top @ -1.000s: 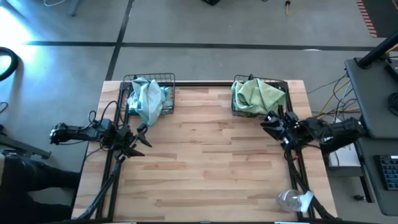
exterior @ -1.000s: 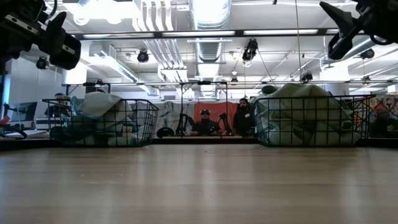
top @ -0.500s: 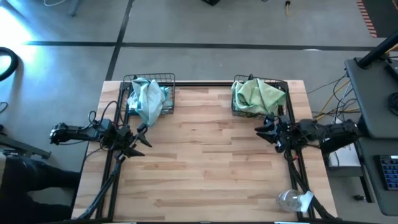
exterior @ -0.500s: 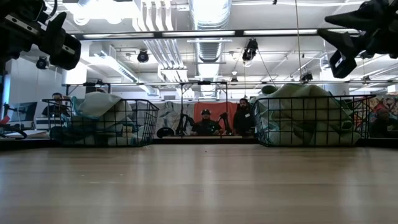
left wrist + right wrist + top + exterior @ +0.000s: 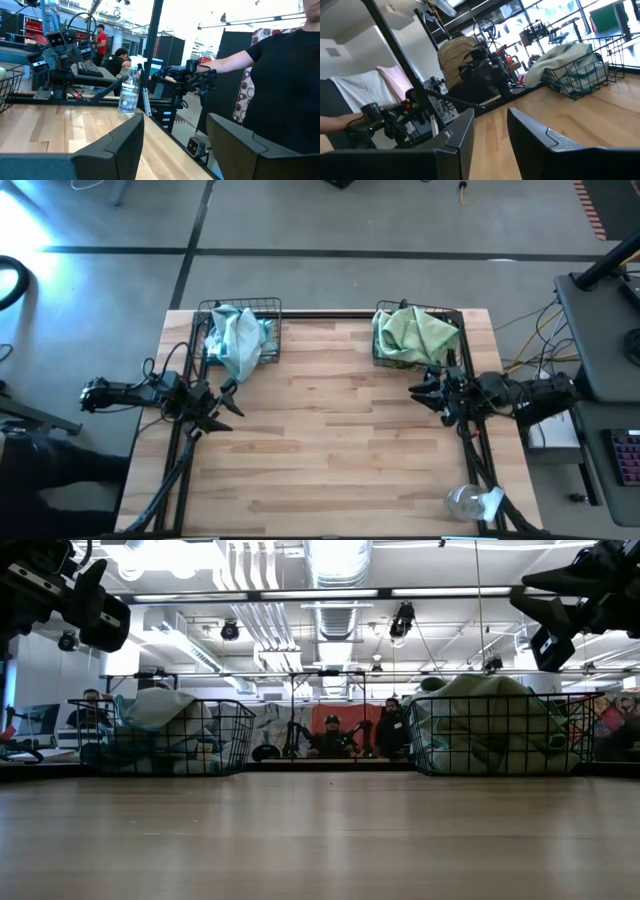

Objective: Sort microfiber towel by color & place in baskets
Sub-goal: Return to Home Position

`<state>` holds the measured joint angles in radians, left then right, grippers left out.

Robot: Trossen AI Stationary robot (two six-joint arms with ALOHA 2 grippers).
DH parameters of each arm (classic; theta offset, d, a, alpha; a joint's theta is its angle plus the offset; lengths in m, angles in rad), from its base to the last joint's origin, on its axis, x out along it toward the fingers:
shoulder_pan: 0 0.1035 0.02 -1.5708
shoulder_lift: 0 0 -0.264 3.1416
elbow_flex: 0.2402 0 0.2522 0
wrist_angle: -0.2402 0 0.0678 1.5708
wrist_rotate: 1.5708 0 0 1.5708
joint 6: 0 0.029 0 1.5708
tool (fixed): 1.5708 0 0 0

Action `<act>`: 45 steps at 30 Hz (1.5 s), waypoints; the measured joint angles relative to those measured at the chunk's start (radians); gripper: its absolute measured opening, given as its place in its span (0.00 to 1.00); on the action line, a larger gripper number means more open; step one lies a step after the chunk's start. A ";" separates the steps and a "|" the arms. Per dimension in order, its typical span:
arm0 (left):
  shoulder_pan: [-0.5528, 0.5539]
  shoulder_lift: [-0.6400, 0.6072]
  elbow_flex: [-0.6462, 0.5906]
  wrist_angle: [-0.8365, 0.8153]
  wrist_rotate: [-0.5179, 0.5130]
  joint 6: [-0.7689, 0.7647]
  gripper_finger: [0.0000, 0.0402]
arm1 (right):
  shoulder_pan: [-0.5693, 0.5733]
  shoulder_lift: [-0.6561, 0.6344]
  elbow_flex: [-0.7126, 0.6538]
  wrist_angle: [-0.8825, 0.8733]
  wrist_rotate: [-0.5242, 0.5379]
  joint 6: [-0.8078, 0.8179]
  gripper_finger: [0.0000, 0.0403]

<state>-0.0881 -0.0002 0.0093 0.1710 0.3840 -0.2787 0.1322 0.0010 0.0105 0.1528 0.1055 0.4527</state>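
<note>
Holds left gripper (image 5: 232, 400) by the table's (image 5: 330, 450) left edge, right gripper (image 5: 421, 396) by its right edge, both empty, fingers apart, with blue towels (image 5: 237, 340) in far-left basket (image 5: 262, 304), green towels (image 5: 412, 330) in far-right basket (image 5: 453, 313), sorting seemingly done

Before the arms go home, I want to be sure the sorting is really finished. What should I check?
1. Blue towels in the left basket: ok.
2. Green towels in the right basket: ok.
3. No towel lying loose on the table: ok.
4. Left end effector open and empty, by the table's left edge: ok.
5. Right end effector open and empty, apart from the right basket: ok.
6. No stray colour buried under either heap: cannot tell.
</note>
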 joint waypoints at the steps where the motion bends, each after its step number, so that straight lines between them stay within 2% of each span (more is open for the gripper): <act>1: 0.000 0.000 0.000 0.000 0.000 0.000 0.50 | 0.000 0.000 0.000 0.000 0.000 0.000 0.28; 45: 0.000 0.003 0.021 -0.008 0.000 0.000 0.50 | 0.000 0.014 0.000 0.000 0.000 0.000 0.28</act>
<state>-0.0881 0.0031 0.0307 0.1633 0.3840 -0.2787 0.1326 0.0154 0.0105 0.1529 0.1056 0.4529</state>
